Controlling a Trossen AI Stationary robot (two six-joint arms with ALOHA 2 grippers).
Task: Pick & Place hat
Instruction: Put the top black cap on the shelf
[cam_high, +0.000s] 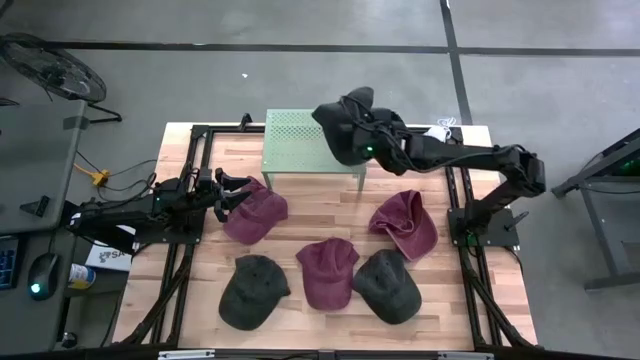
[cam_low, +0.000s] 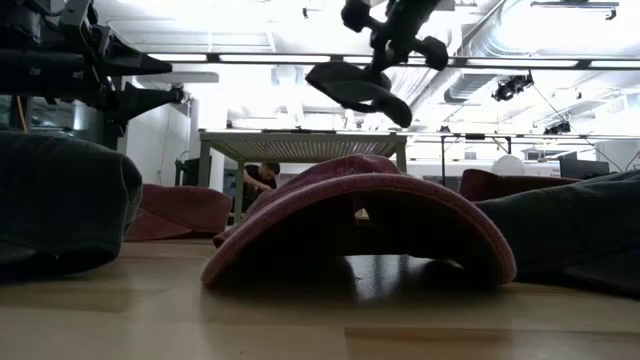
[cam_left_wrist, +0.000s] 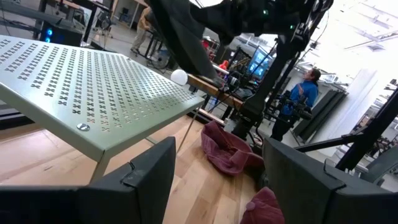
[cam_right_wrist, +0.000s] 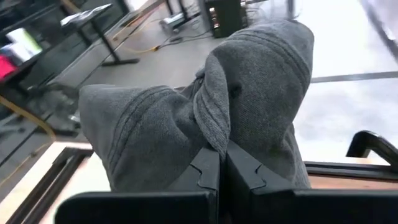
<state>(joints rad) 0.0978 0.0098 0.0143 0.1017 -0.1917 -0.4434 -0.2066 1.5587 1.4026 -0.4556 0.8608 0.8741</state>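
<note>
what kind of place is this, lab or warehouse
Most likely a robotics lab or workshop: exposed ceiling ducts and strip lights overhead, a wooden table in a metal frame, more workstations and a person standing behind.

The table (cam_high: 300, 215) is pale wood planking framed in black, and on it stands a mint-green shelf (cam_high: 300, 140) whose top is perforated with a regular grid of small cross-shaped holes. Three caps are maroon (cam_high: 255, 213) (cam_high: 327, 271) (cam_high: 405, 222) and two are charcoal grey (cam_high: 252, 290) (cam_high: 387, 285). The right hand (cam_right_wrist: 221, 168), itself black, grips a ribbed dark grey cap (cam_right_wrist: 205, 118).
</note>
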